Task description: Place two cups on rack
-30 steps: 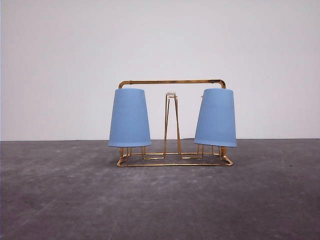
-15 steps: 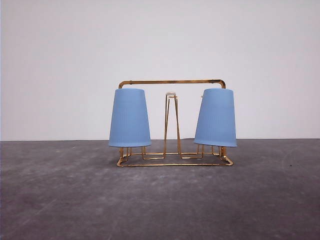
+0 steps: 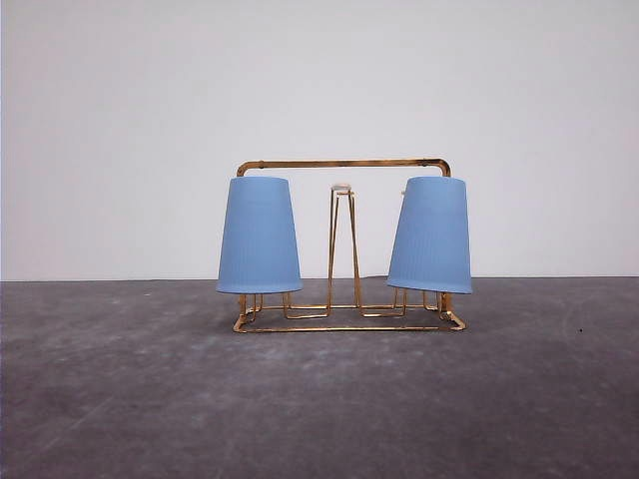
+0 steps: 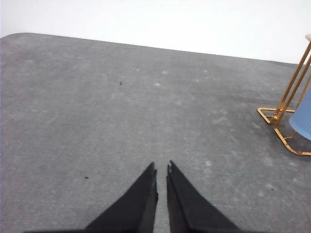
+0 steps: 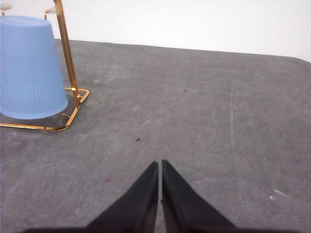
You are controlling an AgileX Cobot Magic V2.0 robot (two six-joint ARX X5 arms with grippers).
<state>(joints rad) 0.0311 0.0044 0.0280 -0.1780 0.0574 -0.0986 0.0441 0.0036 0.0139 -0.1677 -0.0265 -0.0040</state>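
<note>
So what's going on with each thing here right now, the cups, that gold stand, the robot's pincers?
Left cup: upside down on the rack, hanging straight.
Right cup: upside down on the rack, slightly tilted.
Rack: upright on the table, middle prong bare.
Left tool: shut, holding nothing.
Right tool: shut, holding nothing.

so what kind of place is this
Probably a lab test bench, not a kitchen: a bare grey tabletop, a plain white backdrop, and just a gold wire rack holding two blue cups.

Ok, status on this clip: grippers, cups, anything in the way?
Left gripper shut, right gripper shut, both empty. Two light-blue ribbed plastic cups inverted on gold wire rack. No obstruction seen.
</note>
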